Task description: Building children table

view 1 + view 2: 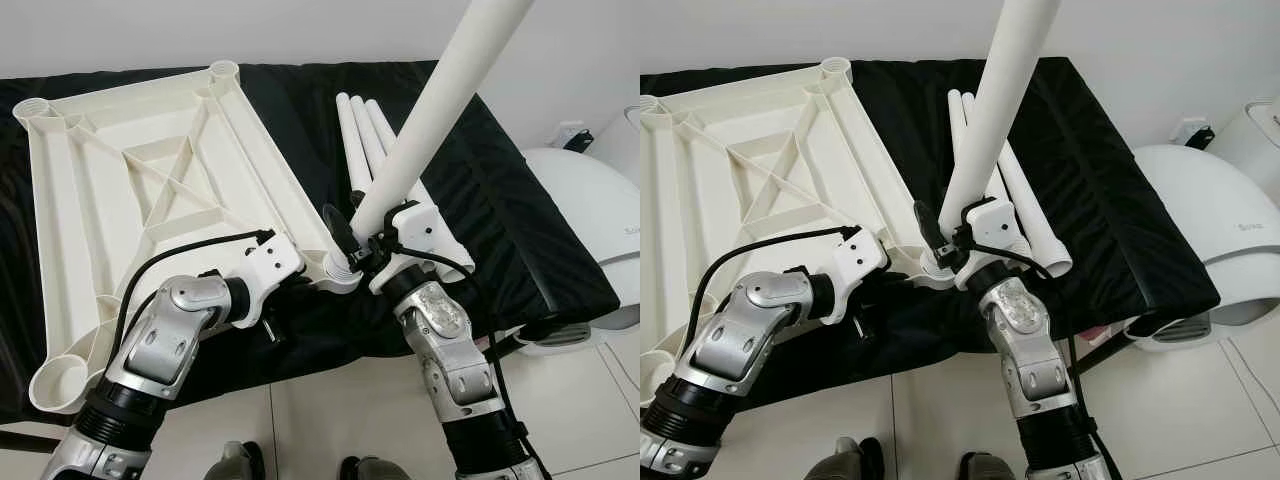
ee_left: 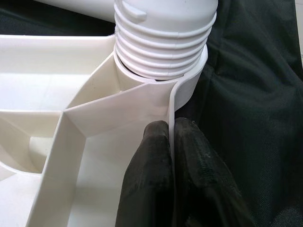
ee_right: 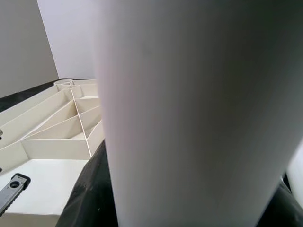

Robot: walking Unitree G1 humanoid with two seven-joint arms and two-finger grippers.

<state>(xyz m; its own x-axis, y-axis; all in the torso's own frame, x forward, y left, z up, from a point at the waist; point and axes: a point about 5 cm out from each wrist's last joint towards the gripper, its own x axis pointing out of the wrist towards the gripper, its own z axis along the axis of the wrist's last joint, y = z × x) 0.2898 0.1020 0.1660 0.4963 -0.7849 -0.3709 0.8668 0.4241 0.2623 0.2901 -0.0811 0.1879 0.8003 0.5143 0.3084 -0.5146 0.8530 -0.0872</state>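
Left gripper [image 2: 171, 142]: pinching the tabletop [image 1: 150, 170] rim beside the corner socket [image 2: 189, 87].
Right gripper [image 1: 362, 240]: clasping the leg [image 1: 440, 100] (threaded end in socket).
Spare legs [image 1: 365, 135]: on black cloth [image 1: 500, 200].

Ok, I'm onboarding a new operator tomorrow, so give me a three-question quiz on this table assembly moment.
1. True or false: the left gripper pinches the rim of the tabletop beside the corner socket.
2. Which part does the right gripper hold?
A. a spare leg lying on the black cloth
B. the upright leg entering the socket
C. the tabletop's far corner
3. Fill in: the spare legs lie on the black ____.

Key: 1 true; 2 B; 3 cloth.
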